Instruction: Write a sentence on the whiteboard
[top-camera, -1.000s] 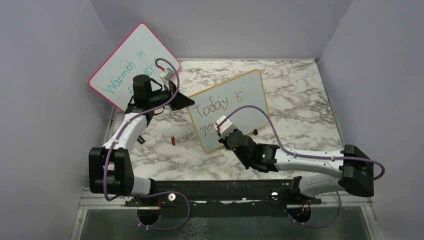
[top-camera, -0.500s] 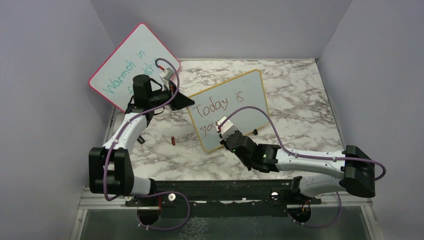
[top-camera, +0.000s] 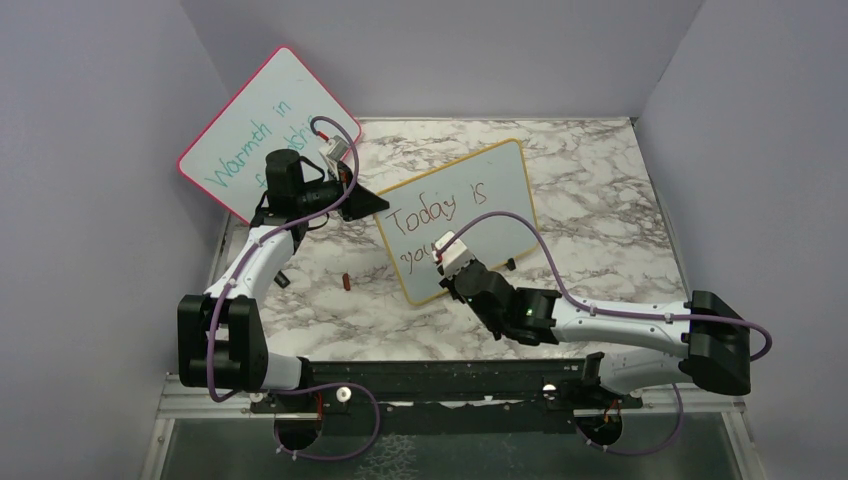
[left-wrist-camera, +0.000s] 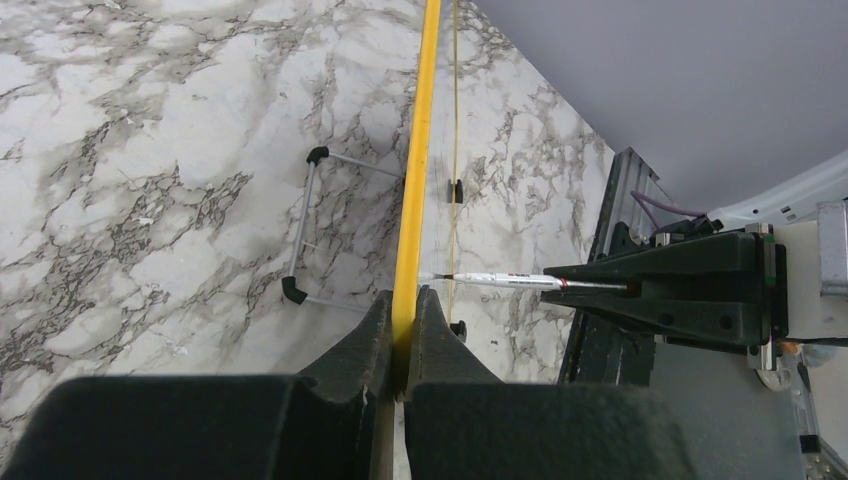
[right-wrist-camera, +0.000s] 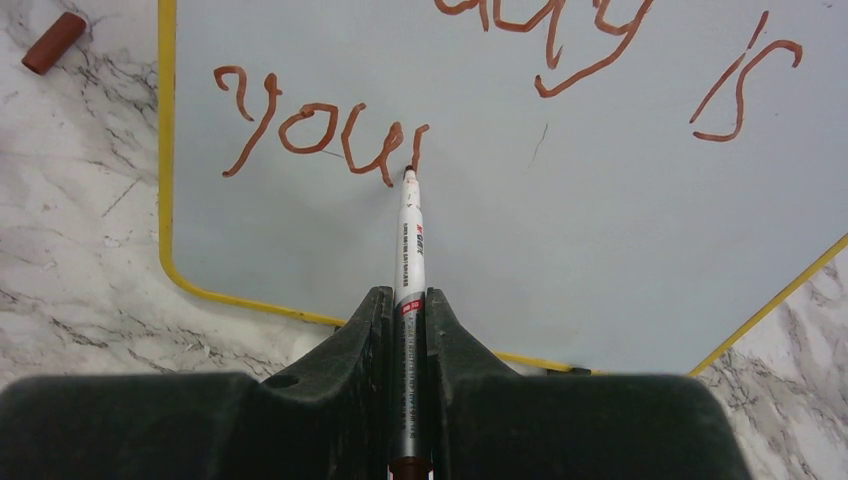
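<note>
The right wrist view is showing the marker (right-wrist-camera: 411, 240), squeezed in the right tool (right-wrist-camera: 405, 300), pointing up-frame at the sentence (right-wrist-camera: 320, 135), its tip hidden from above; the left tool (left-wrist-camera: 403, 305) is pinching the whiteboard (left-wrist-camera: 413, 150).

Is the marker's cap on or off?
Off. The marker shows a bare tip touching the whiteboard, and a small red-brown cap lies on the table beside the board.

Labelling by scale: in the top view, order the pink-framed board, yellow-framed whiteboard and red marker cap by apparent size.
Pink-framed board and whiteboard: look alike, the pink one partly hidden by the left arm, so no ranking.
Red marker cap: smallest by far.
</note>
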